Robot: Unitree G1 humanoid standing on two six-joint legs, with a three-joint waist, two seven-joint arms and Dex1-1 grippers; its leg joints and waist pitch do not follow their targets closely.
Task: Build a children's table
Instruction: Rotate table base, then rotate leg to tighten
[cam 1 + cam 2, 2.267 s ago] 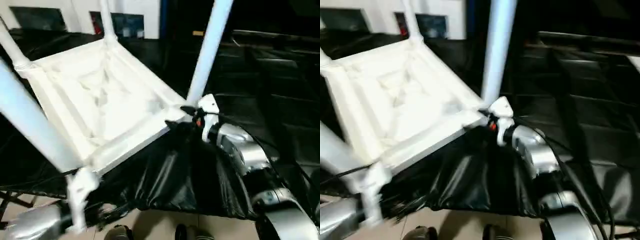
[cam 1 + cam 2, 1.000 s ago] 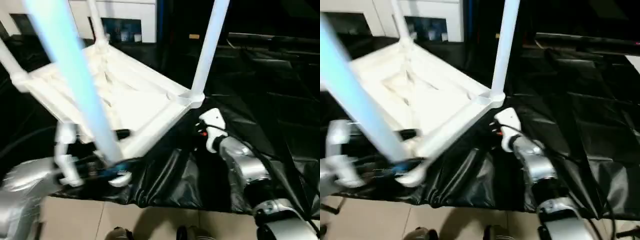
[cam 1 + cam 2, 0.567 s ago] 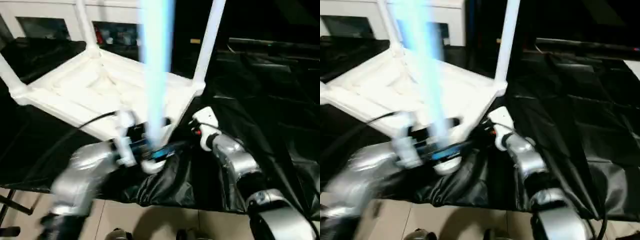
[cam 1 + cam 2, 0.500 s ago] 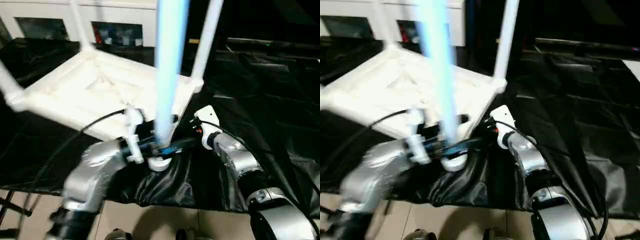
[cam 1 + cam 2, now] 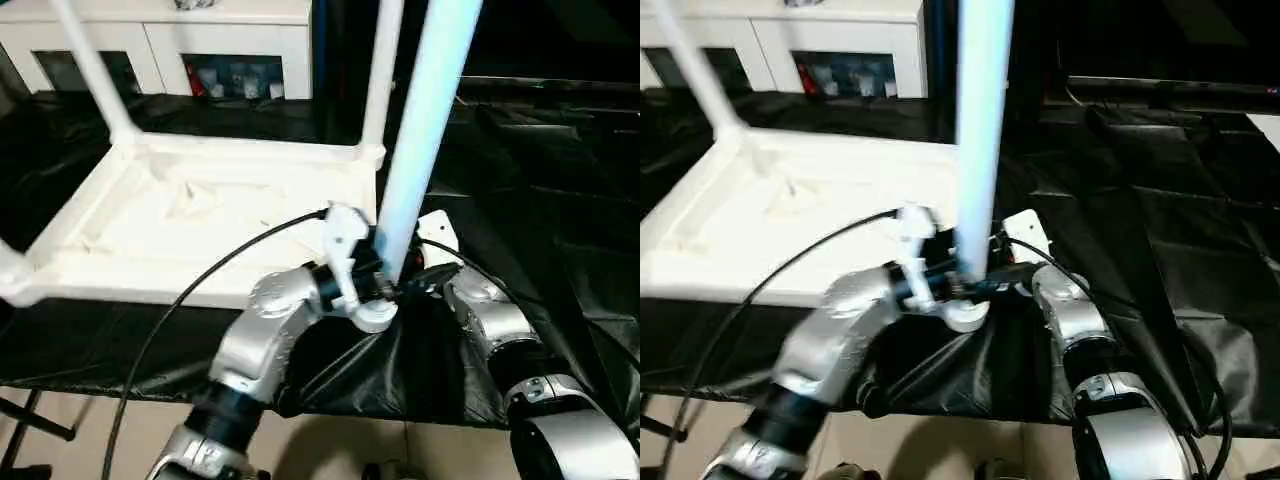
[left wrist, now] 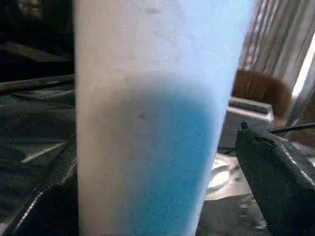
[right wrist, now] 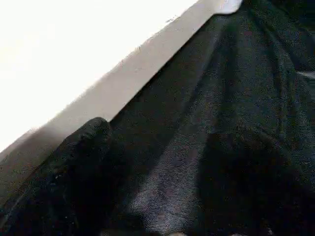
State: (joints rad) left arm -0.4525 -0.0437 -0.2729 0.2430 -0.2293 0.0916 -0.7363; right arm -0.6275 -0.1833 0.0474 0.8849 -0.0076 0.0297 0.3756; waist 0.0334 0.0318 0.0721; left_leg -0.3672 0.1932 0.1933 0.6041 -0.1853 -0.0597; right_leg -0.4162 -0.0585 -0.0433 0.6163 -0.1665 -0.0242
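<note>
A black-draped bench (image 5: 560,260) carries the upturned tabletop (image 5: 200,225) across its left half, near edge along the bench front, two legs (image 5: 380,70) socketed at far corners. At the near right corner the left claw (image 5: 385,290) grasps the last leg (image 5: 425,120) upright; the right claw (image 5: 440,245) waits alongside, spread and empty. Off the socket, a push could tip leg or top.

The tabletop (image 5: 200,225) is showing as white moulded plastic, smooth and faintly glossy, and the leg (image 5: 420,140) is looking like smooth matt white tubing. A black sheet (image 5: 520,180) is lying crinkled and shiny, like plastic film. The forearms (image 5: 265,325) are gleaming as brushed silver metal, trailing a black rubbery cable (image 5: 180,300).
</note>
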